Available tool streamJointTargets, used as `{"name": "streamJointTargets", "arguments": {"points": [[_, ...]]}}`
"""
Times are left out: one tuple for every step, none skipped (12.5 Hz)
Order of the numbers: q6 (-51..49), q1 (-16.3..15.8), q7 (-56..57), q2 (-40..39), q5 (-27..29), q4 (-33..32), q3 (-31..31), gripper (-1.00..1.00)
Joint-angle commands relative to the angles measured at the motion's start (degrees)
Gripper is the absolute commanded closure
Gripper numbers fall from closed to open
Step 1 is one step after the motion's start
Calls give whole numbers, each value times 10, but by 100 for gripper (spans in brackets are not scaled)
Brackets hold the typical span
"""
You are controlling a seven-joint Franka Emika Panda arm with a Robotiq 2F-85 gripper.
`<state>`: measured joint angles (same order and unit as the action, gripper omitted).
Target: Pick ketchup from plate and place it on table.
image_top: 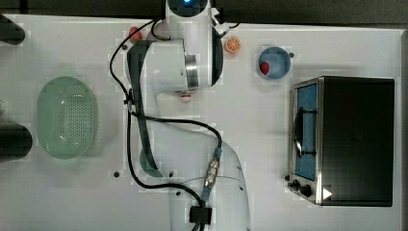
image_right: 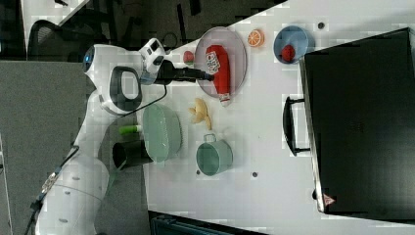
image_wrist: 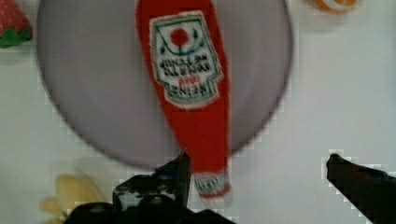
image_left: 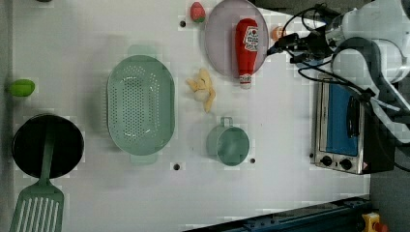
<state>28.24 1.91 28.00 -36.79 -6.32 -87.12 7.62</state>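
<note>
In the top view the robot arm (image_top: 192, 62) covers the plate and most of the ketchup bottle (image_top: 185, 96), of which just the cap end peeks out below the arm; a strawberry (image_top: 135, 33) near the table's far edge is half hidden too, and a green mug (image_top: 144, 161) shows as a sliver beside a dark strap. The wrist view cuts off the ketchup's base, the plate (image_wrist: 93, 93), a strawberry, an orange slice (image_wrist: 336, 3) and a banana (image_wrist: 74, 191); the label's lettering is upside down but readable.
</note>
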Motion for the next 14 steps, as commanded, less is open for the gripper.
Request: {"name": "streamJointTargets", "arguments": {"points": [[42,-20,24,-35,-20,20,2,-100],[64,-20,24,-46,-23,20,2,-100],[81,-20,24,-55,-23,20,1,-100],[95,-20,24,-64,-23,20,1,-100],[102,-20,24,-73,-25,20,1,-100],[110,-20,24,-82,-26,20,1,-100],[118,-20,24,-91,-28,20,1,-100],[137,-20,24,-99,-30,20,1,-100],[154,-20,24,-107,-32,20,1,-100],[163,-21,24,-114,-32,20,1,-100],[167,-21,24,-120,-32,20,1,-100],[173,-21,24,-126,-32,20,1,-100],[184,-21,24,-129,-32,20,1,-92],[191,-21,24,-131,-32,20,0,-69]]}}
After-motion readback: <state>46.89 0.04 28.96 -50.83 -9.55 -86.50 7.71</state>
